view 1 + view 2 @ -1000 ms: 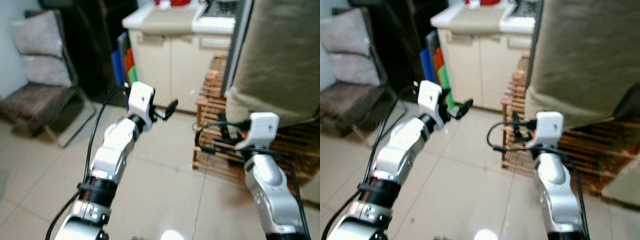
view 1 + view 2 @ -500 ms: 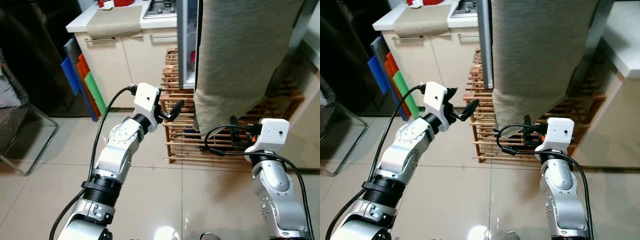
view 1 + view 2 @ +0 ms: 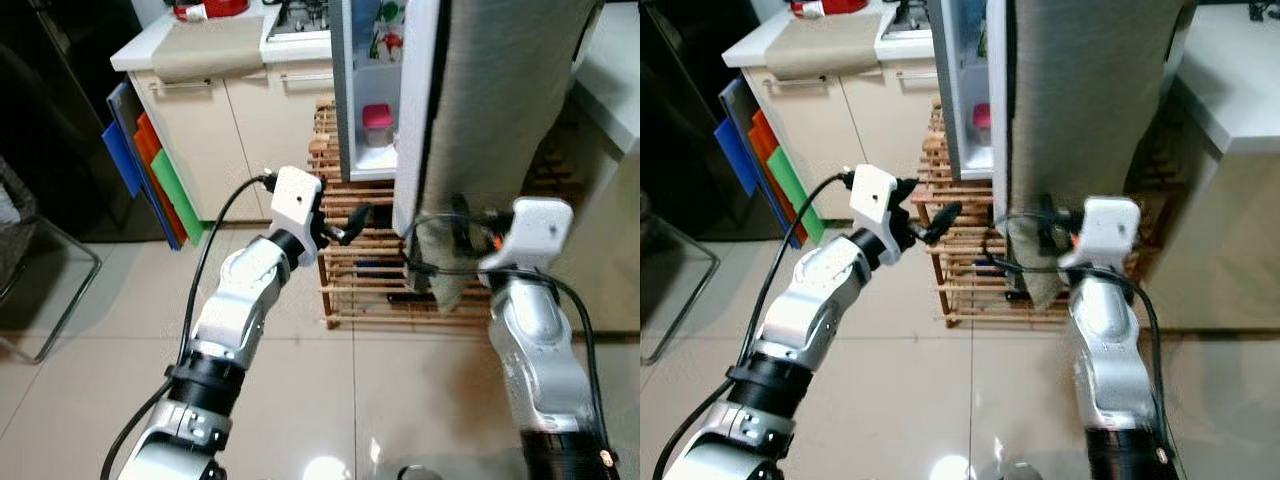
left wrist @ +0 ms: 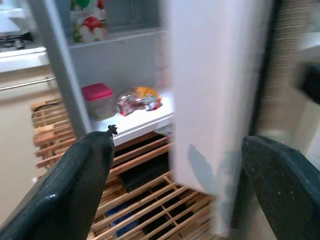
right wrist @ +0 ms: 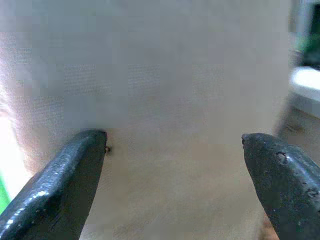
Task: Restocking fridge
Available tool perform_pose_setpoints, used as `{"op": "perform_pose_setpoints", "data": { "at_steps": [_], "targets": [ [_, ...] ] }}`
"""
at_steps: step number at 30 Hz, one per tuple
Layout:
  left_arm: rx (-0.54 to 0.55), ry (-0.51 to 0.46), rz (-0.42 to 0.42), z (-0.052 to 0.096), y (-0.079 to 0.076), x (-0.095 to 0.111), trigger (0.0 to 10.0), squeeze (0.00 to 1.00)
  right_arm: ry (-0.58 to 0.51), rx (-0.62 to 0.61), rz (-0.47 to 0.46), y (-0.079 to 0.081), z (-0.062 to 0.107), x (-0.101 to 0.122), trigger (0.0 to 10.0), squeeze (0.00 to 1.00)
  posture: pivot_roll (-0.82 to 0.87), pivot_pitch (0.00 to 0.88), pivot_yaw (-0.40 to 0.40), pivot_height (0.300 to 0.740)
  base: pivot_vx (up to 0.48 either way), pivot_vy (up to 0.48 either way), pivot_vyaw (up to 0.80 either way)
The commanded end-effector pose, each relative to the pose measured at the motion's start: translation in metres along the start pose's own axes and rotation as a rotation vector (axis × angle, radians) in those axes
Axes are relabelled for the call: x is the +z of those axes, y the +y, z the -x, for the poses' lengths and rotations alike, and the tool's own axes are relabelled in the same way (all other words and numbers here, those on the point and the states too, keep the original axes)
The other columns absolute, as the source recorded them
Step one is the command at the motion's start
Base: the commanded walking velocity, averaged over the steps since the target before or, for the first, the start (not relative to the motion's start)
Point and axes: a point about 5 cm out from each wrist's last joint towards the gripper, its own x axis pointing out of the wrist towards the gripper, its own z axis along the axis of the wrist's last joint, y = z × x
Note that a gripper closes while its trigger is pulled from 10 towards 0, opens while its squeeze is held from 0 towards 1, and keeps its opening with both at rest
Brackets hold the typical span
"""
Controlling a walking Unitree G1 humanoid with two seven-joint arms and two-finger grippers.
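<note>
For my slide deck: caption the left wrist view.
Open left gripper faces fridge shelf holding pink-lidded container.

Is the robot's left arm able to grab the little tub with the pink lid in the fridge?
Probably yes. The left gripper is open and points into the open fridge, where the pink-lidded tub sits near the shelf's front edge with nothing before it. The fridge door stands close beside that path, though.

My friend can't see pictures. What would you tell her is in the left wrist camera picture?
An open fridge with a white shelf holding a pink-lidded tub and a crinkly snack bag, seen between the two black fingers of the open left claw. The white fridge door stands blurred in front, above a wooden slatted rack.
</note>
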Motion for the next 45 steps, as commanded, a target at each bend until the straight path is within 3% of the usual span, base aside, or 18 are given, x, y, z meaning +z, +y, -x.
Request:
{"op": "perform_pose_setpoints", "data": {
  "at_steps": [1,2,4,5,9,11,18,21,25,30,40,45],
  "targets": [
    [0.008,-0.009,-0.013,-0.001,0.003,0.006,10.0,0.00,-0.004,0.067,-0.009,0.017,-0.006,0.002,10.0,0.00,-0.20,0.000,0.136,0.740,0.000,0.000,0.00],
    [0.016,-0.009,-0.017,-0.001,0.004,0.006,10.0,0.00,0.010,0.107,-0.037,0.030,-0.019,0.004,10.0,0.00,-0.19,0.000,0.127,0.740,0.000,0.000,0.00],
    [0.020,-0.008,-0.019,0.000,0.005,0.006,10.0,0.00,0.018,0.125,-0.043,0.035,-0.024,0.005,10.0,0.00,-0.19,0.000,0.127,0.740,0.000,0.000,0.00],
    [0.040,-0.002,-0.015,0.002,0.009,0.004,10.0,0.00,0.014,0.191,-0.054,0.052,-0.033,0.009,10.0,0.00,-0.18,0.000,0.114,0.740,0.000,0.000,0.00],
    [0.066,0.005,-0.006,0.006,0.012,0.002,10.0,0.00,0.026,0.288,-0.035,0.077,-0.042,0.011,10.0,0.00,-0.18,0.000,0.105,0.740,0.000,0.000,0.00],
    [0.070,0.002,-0.005,0.006,0.012,0.002,10.0,0.00,0.017,0.309,-0.023,0.082,-0.044,0.013,10.0,0.00,-0.17,0.000,0.097,0.740,0.000,0.000,0.00],
    [0.042,-0.043,0.024,0.003,0.000,0.007,10.0,0.00,-0.058,0.259,-0.017,0.058,-0.033,0.021,10.0,0.00,-0.16,0.000,0.090,0.740,0.000,0.000,0.00],
    [-0.028,-0.062,-0.009,0.000,-0.013,0.012,10.0,0.00,-0.081,0.165,-0.015,0.035,-0.021,0.020,10.0,0.00,-0.16,0.000,0.093,0.740,0.320,0.000,0.00],
    [-0.082,-0.071,-0.041,-0.005,-0.018,0.016,10.0,0.00,-0.086,0.098,-0.006,0.017,-0.002,0.015,10.0,0.00,-0.19,0.000,0.115,0.740,0.480,0.000,0.00],
    [-0.116,-0.078,-0.057,-0.010,-0.018,0.021,10.0,0.00,-0.068,0.066,0.000,0.011,0.008,0.010,10.0,0.00,-0.21,0.000,0.132,0.740,0.480,0.000,0.00],
    [-0.142,-0.078,-0.063,-0.012,-0.019,0.021,10.0,0.00,-0.066,0.051,-0.002,0.011,0.009,0.012,10.0,0.00,-0.20,0.000,0.138,0.740,0.480,0.000,0.00],
    [-0.055,-0.074,-0.063,-0.012,-0.008,0.022,10.0,0.00,-0.060,0.056,-0.014,0.013,0.008,0.010,10.0,0.00,-0.19,0.000,0.139,0.740,0.374,0.000,0.00]
  ]
}}
